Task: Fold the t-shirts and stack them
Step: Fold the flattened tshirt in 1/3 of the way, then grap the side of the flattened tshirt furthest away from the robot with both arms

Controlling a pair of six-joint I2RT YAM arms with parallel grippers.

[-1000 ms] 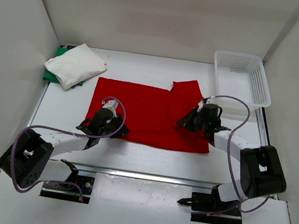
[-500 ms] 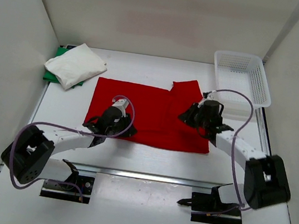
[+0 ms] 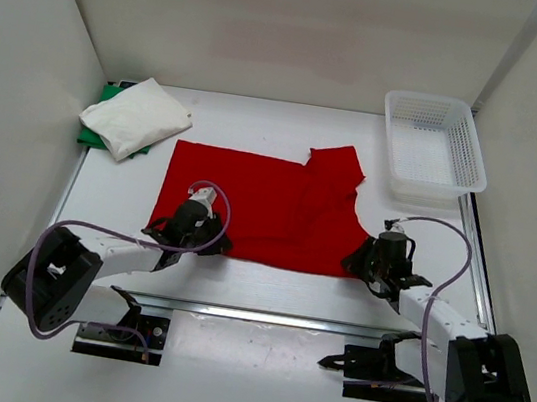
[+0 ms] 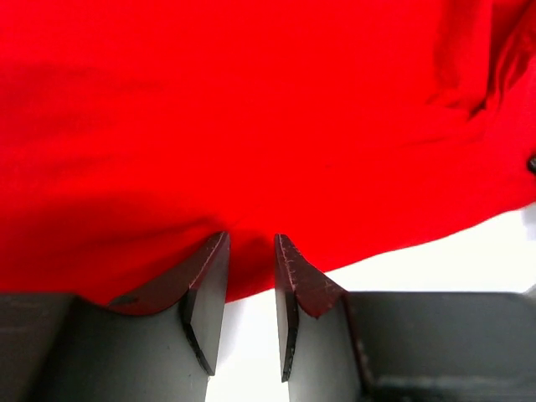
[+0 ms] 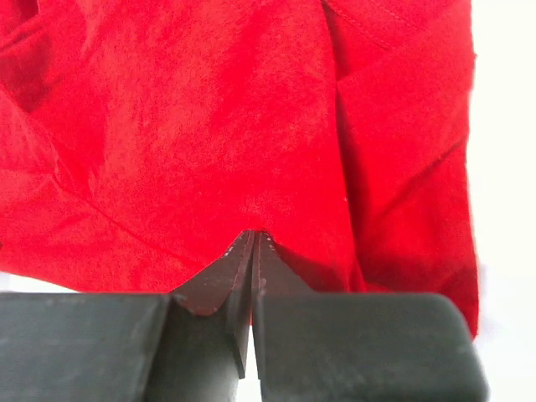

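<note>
My right gripper clenched the near hem of the red t-shirt; my left gripper stood released at it, so a one-sided pull could skew the cloth.

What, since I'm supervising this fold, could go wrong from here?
The right gripper pinches just the near edge of the red t-shirt, which could slip free on lifting. The left gripper stands open at the hem, so a one-sided pull may skew or bunch the cloth.

Red tee spread on tbl
</note>
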